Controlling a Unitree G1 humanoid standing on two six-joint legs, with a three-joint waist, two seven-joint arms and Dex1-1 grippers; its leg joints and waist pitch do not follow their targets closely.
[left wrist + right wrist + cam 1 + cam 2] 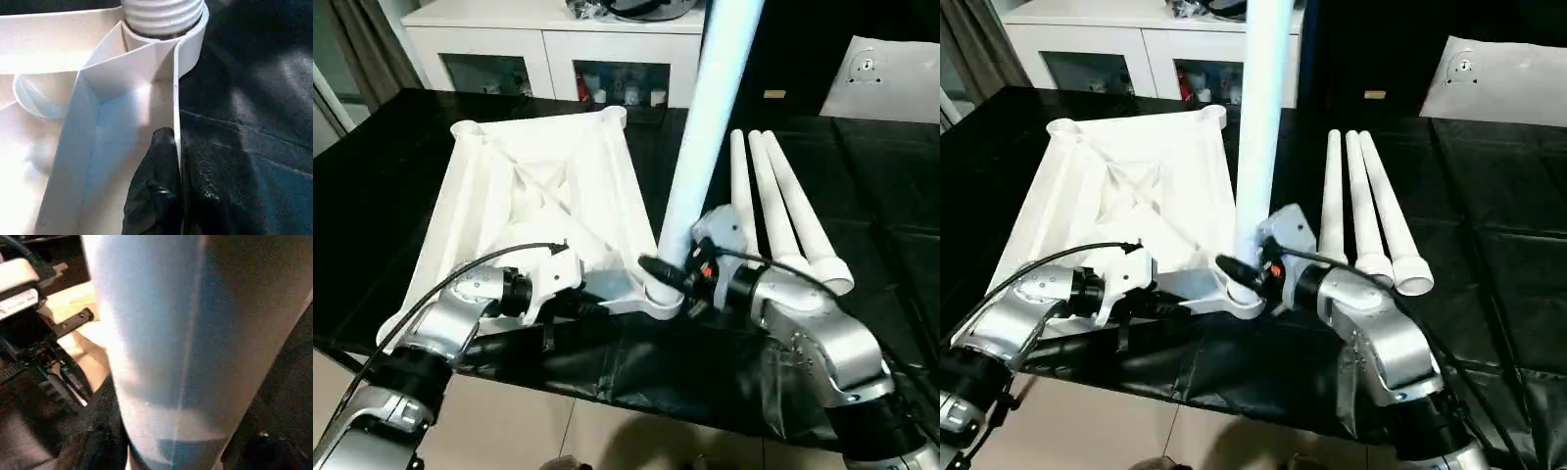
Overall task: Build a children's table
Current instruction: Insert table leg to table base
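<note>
**A:** Where's the tabletop?

**B:** The white tabletop point(543, 201) lies upside down, ribs up, on the black table point(862, 196), toward its left half. Its near edge runs close to the table's near edge, and the near right corner socket point(658, 297) sits almost at that edge.

**A:** And the legs?

**B:** One leg point(705, 127) stands upright in that near right socket, its threaded end seated in the round collar. Three more legs point(778, 211) lie side by side just right of it, thick ends toward the near edge, leaving bare black table beyond them out to the right edge.

**A:** The grippers?

**B:** The left gripper point(168, 147) is pinched shut on the tabletop's near side wall, a black finger on the inner face, just short of the socket. The right gripper point(668, 274) is at the base of the upright leg with its fingers closed around the tube just above the socket.

**A:** Room to move?

**B:** Tight at the front, since both forearms crowd the near edge. Behind the tabletop there is a strip of bare table before the white cabinet point(558, 44), and a flat white board point(881, 83) lies at the far right corner.
</note>
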